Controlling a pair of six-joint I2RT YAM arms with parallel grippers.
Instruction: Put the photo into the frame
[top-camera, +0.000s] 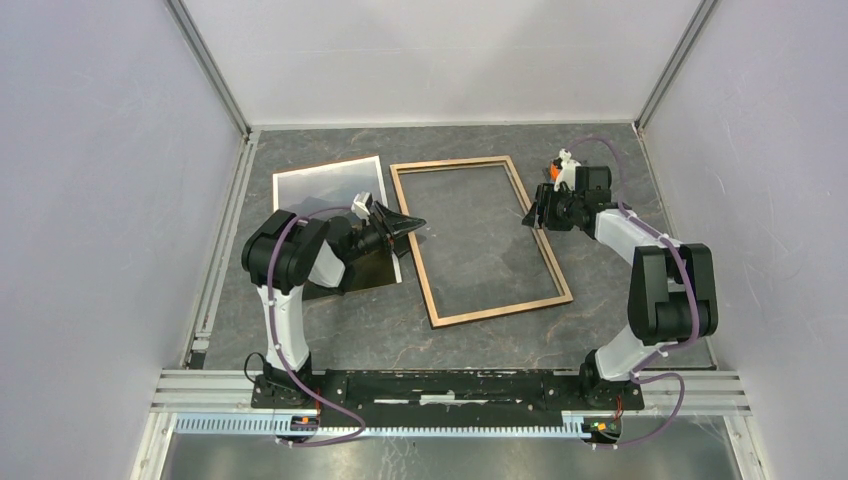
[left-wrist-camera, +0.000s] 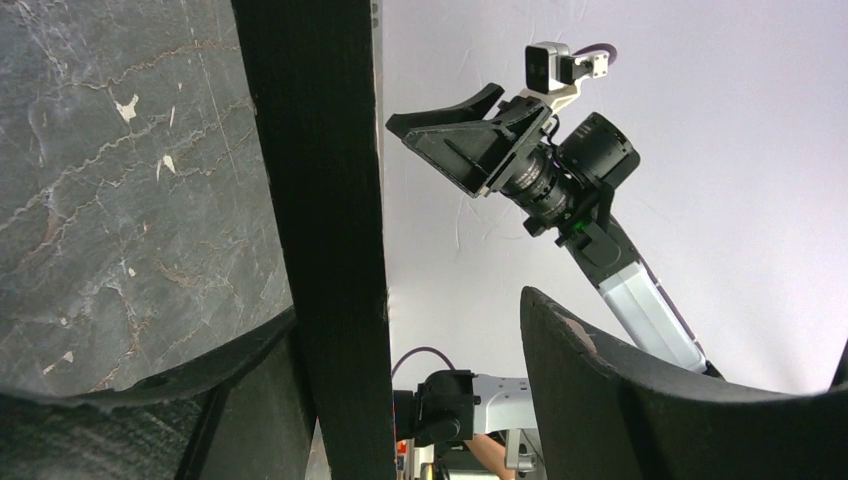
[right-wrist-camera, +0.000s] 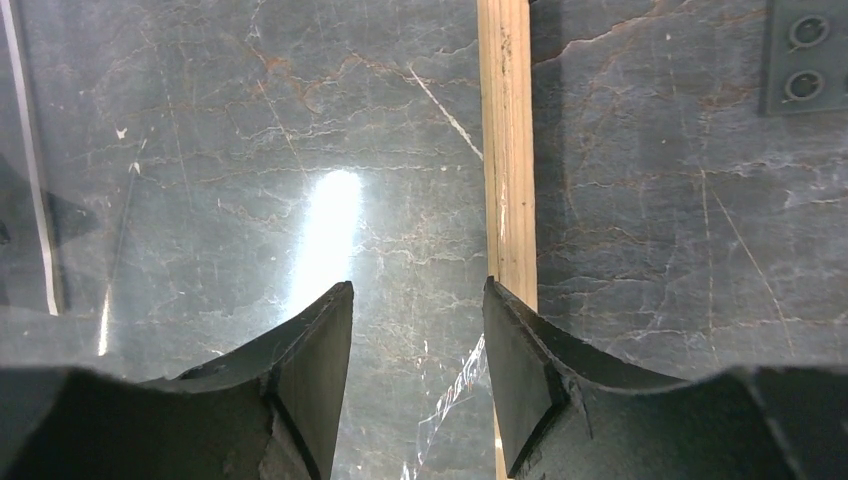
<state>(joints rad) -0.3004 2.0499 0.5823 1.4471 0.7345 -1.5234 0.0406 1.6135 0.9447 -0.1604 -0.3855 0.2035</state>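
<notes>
The frame (top-camera: 500, 311) is mid-table with its left rim raised, wood-brown face up. The photo (top-camera: 325, 185) lies left of it, its near part under my left arm. My left gripper (top-camera: 405, 222) is at the frame's left rim. In the left wrist view the rim's black side (left-wrist-camera: 320, 200) stands between the open jaws of that gripper (left-wrist-camera: 410, 305), close to the left finger and clear of the right one. My right gripper (top-camera: 535, 215) hovers open over the frame's right rim. In the right wrist view the wood rim (right-wrist-camera: 507, 150) runs under the right finger of that gripper (right-wrist-camera: 418, 285).
A small grey studded plate (right-wrist-camera: 808, 55) with an orange piece lies right of the frame, mostly behind my right wrist in the top view. Glossy reflections show inside the frame. White walls enclose the table on three sides.
</notes>
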